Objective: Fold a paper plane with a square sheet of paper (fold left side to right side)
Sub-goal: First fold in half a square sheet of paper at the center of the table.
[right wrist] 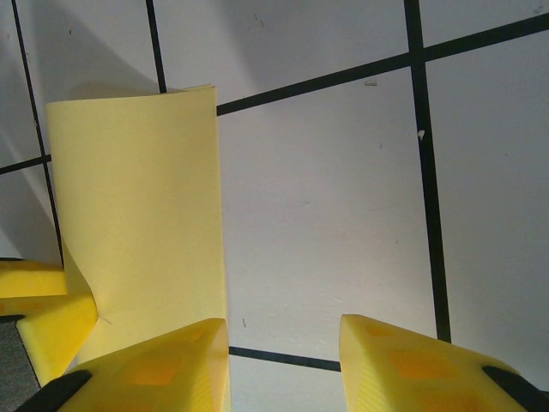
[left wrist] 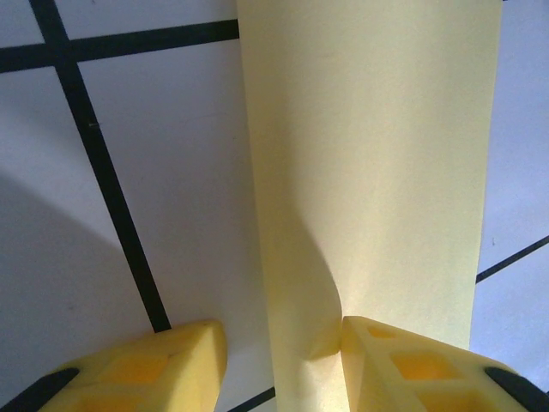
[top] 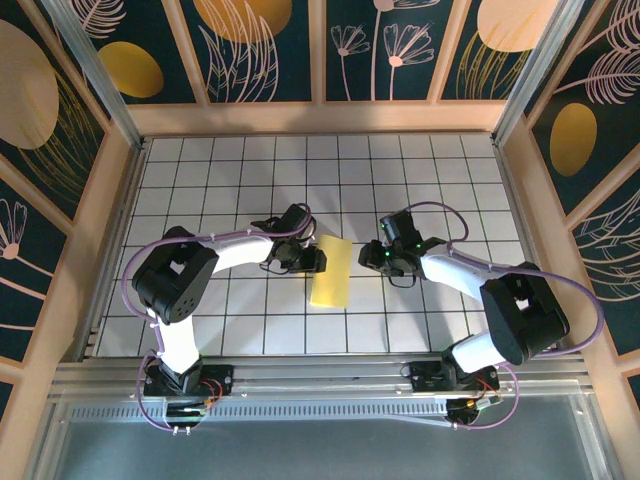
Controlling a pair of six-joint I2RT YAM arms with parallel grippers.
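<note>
Plainly the sheet point(top: 330, 272) is already doubled into a tall rectangle and lies on the table point(top: 230, 180) between the two grippers. The left gripper point(left wrist: 281, 343) has its jaws partly apart and pinches nothing. One finger point(left wrist: 412, 365) sits on the sheet about midway along its length, the other stands on bare table beside it, and the sheet's long edge runs through the gap. The right gripper point(right wrist: 283, 339) has its jaws about as far apart, with just table between them and the sheet touching or just beside one finger.

This is thin, light, limp paper. It bows up in a soft curl by the left finger instead of lying flat, so the crease looks unpressed. It will likely slide on the smooth table and dent under a hard tip. I judge it best pinned flat near a corner while the other gripper strokes along the fold. To lift it, pinch the raised free edge.
</note>
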